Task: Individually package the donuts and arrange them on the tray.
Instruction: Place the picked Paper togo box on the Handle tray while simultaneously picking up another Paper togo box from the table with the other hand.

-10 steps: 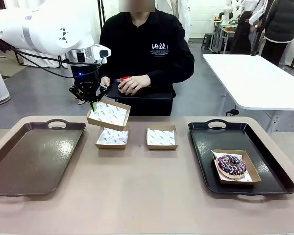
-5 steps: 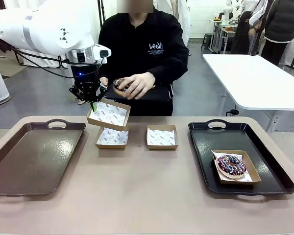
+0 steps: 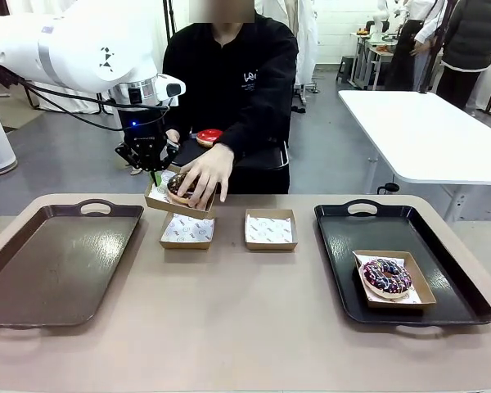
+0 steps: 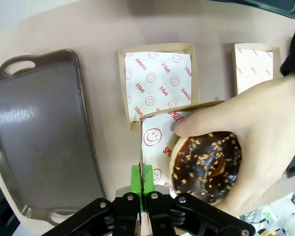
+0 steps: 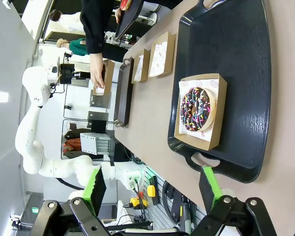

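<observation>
My left gripper [image 3: 155, 172] hangs above the table's far left, shut on the side wall of a paper-lined cardboard box [image 3: 162, 199] that it holds in the air. In the left wrist view its green pads [image 4: 135, 178] pinch that wall of the box [image 4: 155, 137]. The person's hand [image 3: 203, 173] lowers a chocolate donut [image 4: 206, 164] with nut sprinkles into the held box. A red-glazed donut [image 3: 209, 135] lies on a small dark tray at the person's chest. A purple sprinkled donut [image 3: 386, 276] sits boxed on the black tray [image 3: 344, 237]. My right gripper [image 5: 152, 183] stands open, off the tray's near end.
Two empty paper-lined boxes [image 3: 187, 231] [image 3: 270, 230] lie at the table's far middle, one right under the held box. A brown tray [image 3: 57, 262] lies bare at the left. A white table [image 3: 425, 131] stands behind at the right.
The person's hand has carried the chocolate donut from the small tray down into the box that my left gripper holds. The red donut now shows. Neither arm has moved.
</observation>
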